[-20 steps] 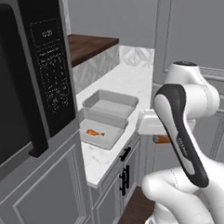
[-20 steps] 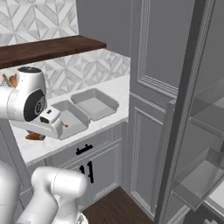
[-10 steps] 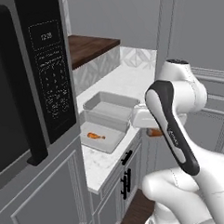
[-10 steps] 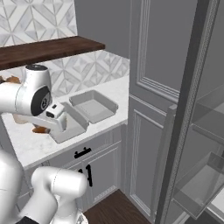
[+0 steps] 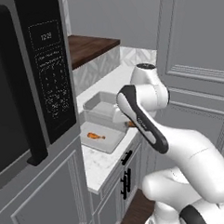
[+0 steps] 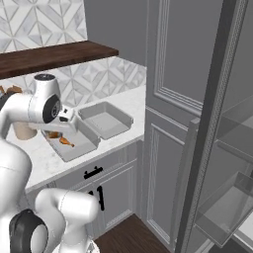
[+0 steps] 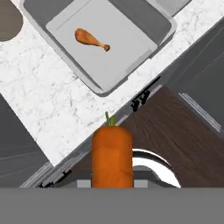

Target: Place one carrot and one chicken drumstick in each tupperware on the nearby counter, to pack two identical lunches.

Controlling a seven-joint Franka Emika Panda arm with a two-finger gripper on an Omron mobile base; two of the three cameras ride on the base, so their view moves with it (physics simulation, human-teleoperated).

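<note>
Carrot (image 7: 112, 155) sits nearest the hand camera, clamped between the jaws of the gripper (image 7: 112, 183), its green stub pointing away toward the counter (image 7: 57, 109). It hangs over the dark floor just off the counter's front edge, not yet above either tray.

Next out, on the white counter, lies the near tupperware (image 7: 144, 26), with one drumstick (image 7: 91, 39) resting on its floor toward one side. No carrot is in it. In the left base view the same tray (image 5: 113, 141) shows the drumstick (image 5: 95, 136) alone, and the arm's forearm crosses just beside its rim.

Beyond it, touching or just beside it, is the second tupperware (image 6: 123, 118), which looks bare inside.

Judged from this, the packing is early: one drumstick placed, one carrot in hand and on its way. Left to do: drop this carrot into a tray, then fetch a second carrot and a second drumstick so both trays match. Wooden utensils in a holder seem to stand at the far left of the right base view.
</note>
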